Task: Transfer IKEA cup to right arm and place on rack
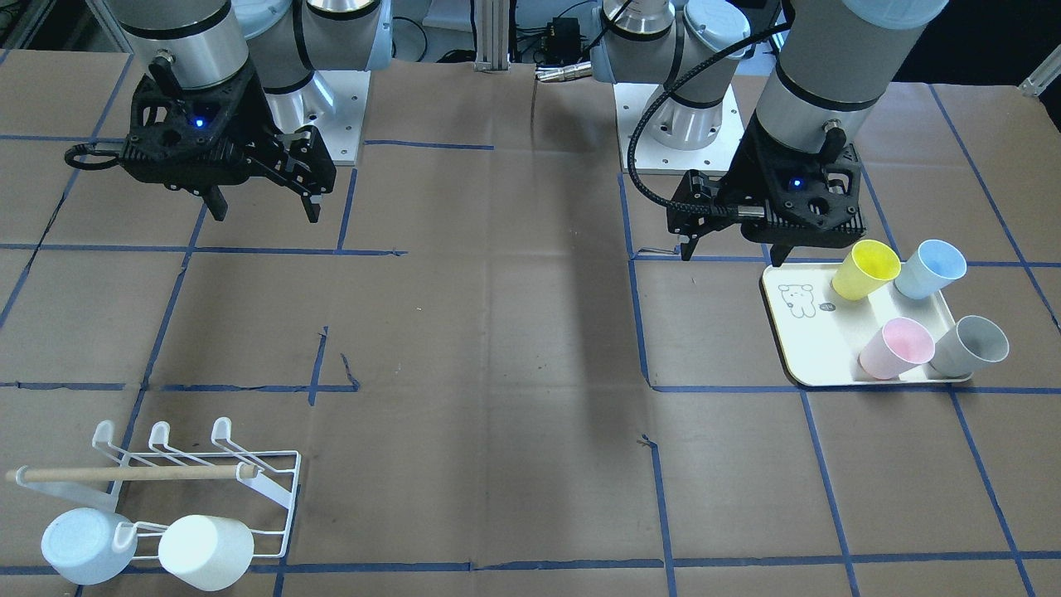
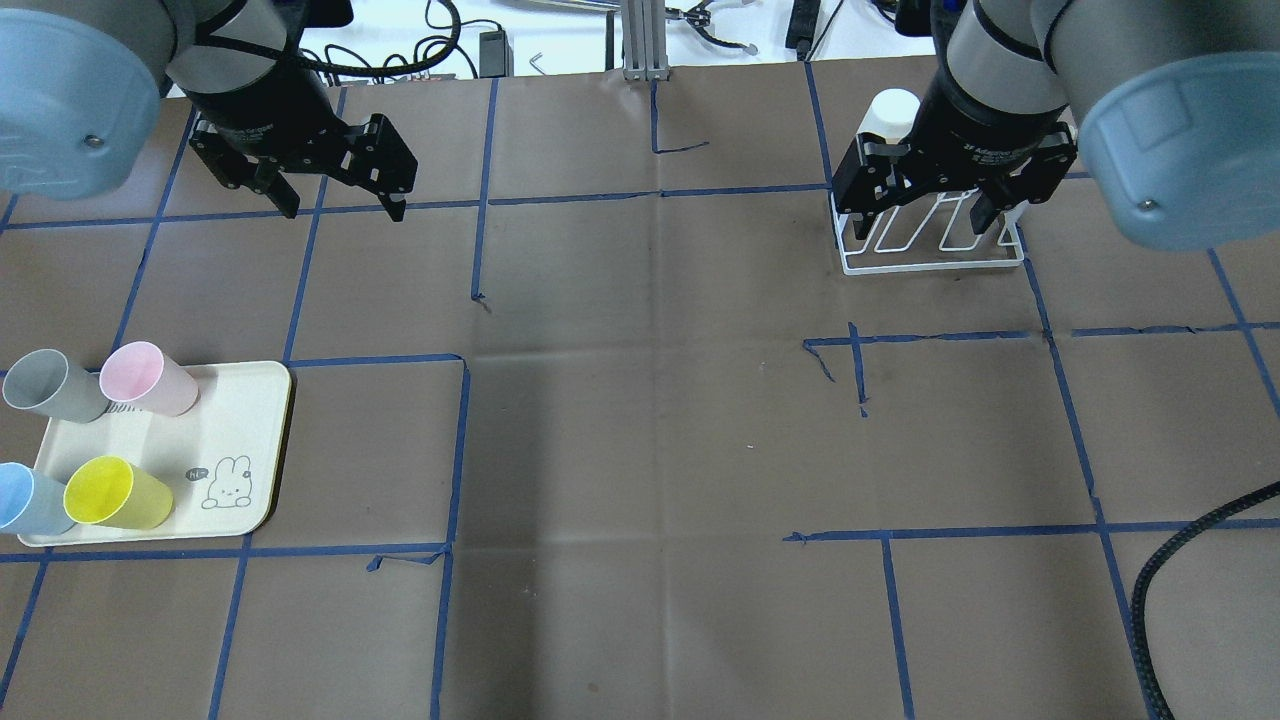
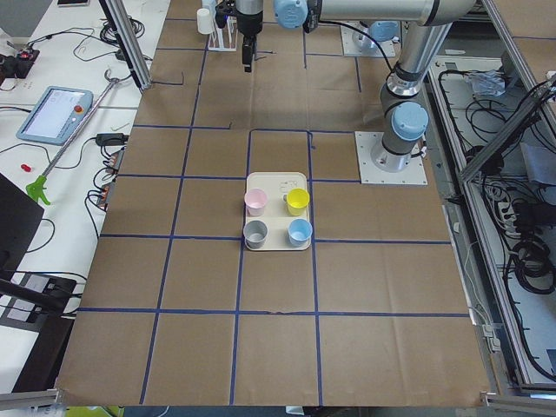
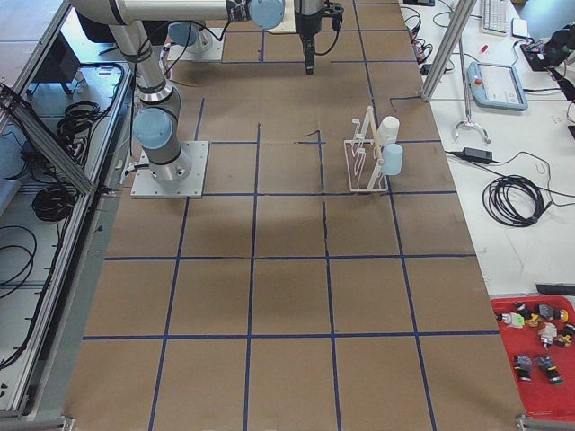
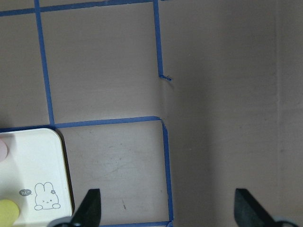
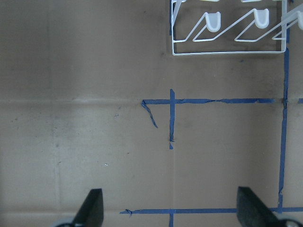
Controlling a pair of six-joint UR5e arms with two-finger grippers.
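Observation:
Yellow, blue, pink and grey cups stand on a cream tray. My left gripper is open and empty, hanging above the table off the tray's edge that faces the table's middle; the tray corner shows in the left wrist view. My right gripper is open and empty, high above the table on the robot side of the white wire rack. The rack carries a light-blue cup and a white cup. Its near pegs show in the right wrist view.
Brown paper with blue tape lines covers the table. The two arm bases stand at the robot's edge. A thick black cable loops in at the overhead view's lower right.

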